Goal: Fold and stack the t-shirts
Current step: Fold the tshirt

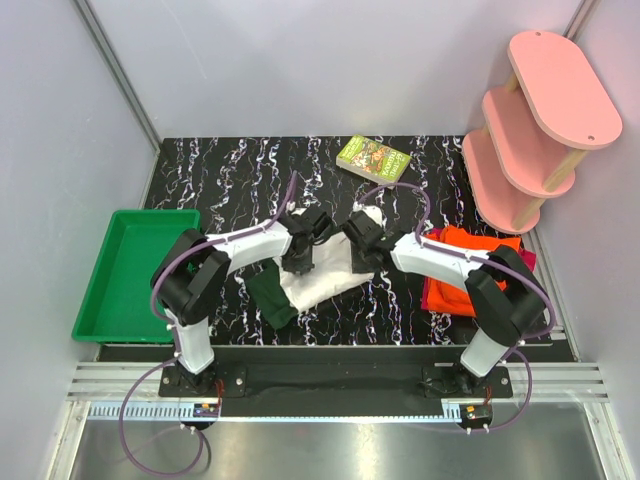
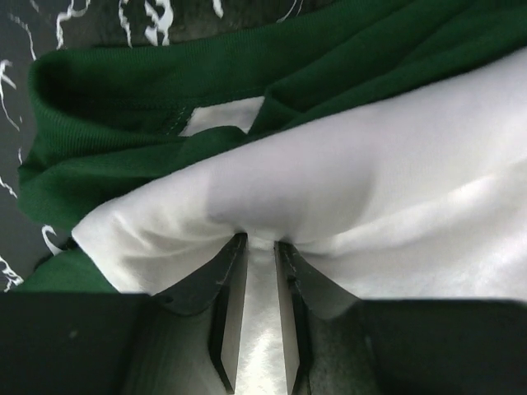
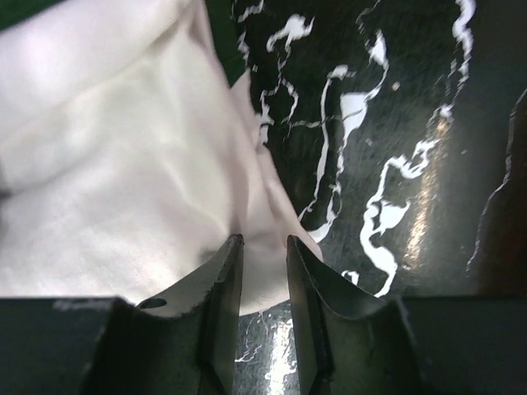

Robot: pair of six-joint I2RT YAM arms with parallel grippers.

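Observation:
The cream-white t-shirt [image 1: 322, 282] with dark green sleeves [image 1: 270, 300] lies crumpled mid-table. My left gripper [image 1: 300, 262] is at its left upper part, part open, fingertips on the white cloth [image 2: 329, 189]; its own view shows the gripper [image 2: 260, 240] with the green collar and sleeve [image 2: 123, 107] just beyond. My right gripper [image 1: 362, 250] is at the shirt's upper right edge; in its own view the gripper [image 3: 263, 240] is part open at the shirt's white edge [image 3: 123, 164]. The orange shirt [image 1: 455, 272] lies on the magenta-red one [image 1: 527, 258] at the right.
A green plastic tray [image 1: 110, 290] sits at the left table edge. A small green book [image 1: 374, 158] lies at the back. A pink three-tier shelf [image 1: 540, 120] stands at the back right. The table is black marble-patterned [image 1: 220, 180].

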